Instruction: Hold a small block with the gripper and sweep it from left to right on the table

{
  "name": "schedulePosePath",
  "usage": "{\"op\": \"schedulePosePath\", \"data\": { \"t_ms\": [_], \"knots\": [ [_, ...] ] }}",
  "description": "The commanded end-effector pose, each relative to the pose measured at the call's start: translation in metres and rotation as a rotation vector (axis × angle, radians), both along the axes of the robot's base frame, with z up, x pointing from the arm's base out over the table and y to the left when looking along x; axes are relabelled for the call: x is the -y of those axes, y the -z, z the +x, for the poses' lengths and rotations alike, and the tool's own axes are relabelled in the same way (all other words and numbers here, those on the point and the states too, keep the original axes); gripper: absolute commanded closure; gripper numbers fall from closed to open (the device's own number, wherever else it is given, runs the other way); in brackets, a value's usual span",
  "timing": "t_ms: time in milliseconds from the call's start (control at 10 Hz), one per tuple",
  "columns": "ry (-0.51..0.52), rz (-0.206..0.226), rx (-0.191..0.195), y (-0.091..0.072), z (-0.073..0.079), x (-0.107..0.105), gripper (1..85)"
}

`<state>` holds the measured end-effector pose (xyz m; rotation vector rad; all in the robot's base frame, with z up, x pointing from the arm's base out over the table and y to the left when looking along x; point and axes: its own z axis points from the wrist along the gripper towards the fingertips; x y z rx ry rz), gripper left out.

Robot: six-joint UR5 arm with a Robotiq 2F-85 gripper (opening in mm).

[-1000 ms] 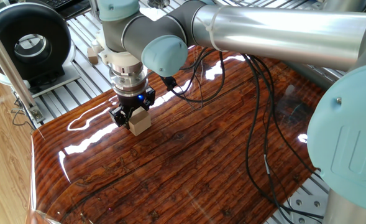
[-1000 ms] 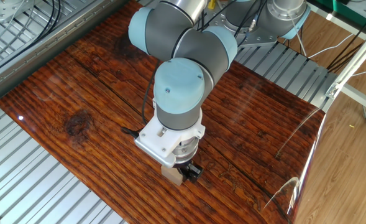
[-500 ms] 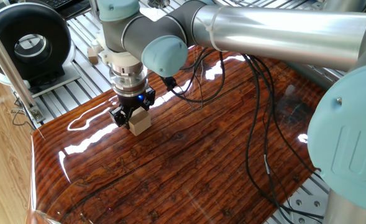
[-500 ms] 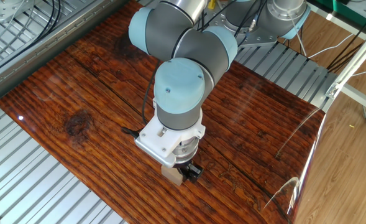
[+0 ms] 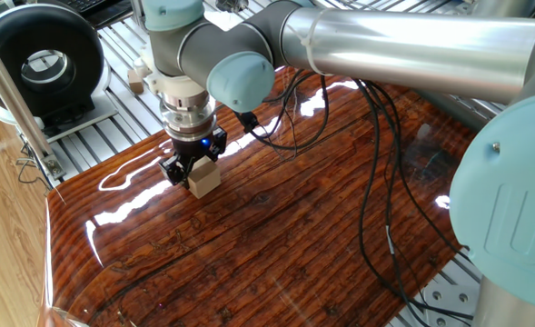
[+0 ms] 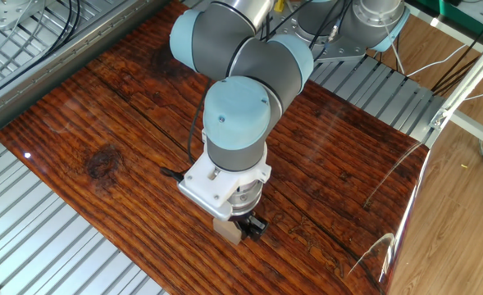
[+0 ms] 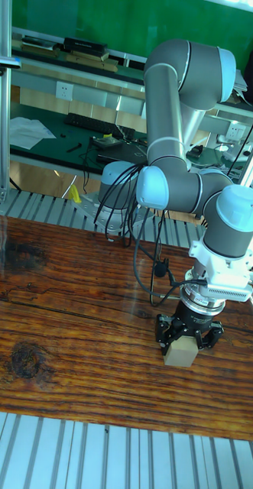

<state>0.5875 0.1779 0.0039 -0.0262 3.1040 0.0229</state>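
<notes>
Pale beige wooden cube (image 5: 204, 179), likely light, rigid and smooth-faced, sits clamped across opposite side faces by the black two-finger claw (image 5: 194, 164) on the glossy reddish-brown wood-grain surface (image 5: 276, 245).

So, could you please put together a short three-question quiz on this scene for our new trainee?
1. True or false: the gripper is shut on the small block.
2. The block's underside: A) rests on the table; B) is lifted well above it; C) sits on the aluminium slats.
3. Fill in: black ______ hang from the arm over the table.

Key: 1 true. 2 A. 3 cables.
</notes>
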Motion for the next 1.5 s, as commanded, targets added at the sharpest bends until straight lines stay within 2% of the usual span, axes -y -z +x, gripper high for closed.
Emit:
{"op": "schedulePosePath", "data": {
  "t_ms": [0, 500, 1400],
  "knots": [
    [0.01, 0.011, -0.001, -0.0003, 0.0001, -0.0024, 84.7],
    [0.011, 0.012, -0.007, -0.004, 0.0003, -0.0024, 84.7],
    [0.016, 0.009, -0.004, -0.001, 0.0, -0.0051, 84.7]
  ]
}}
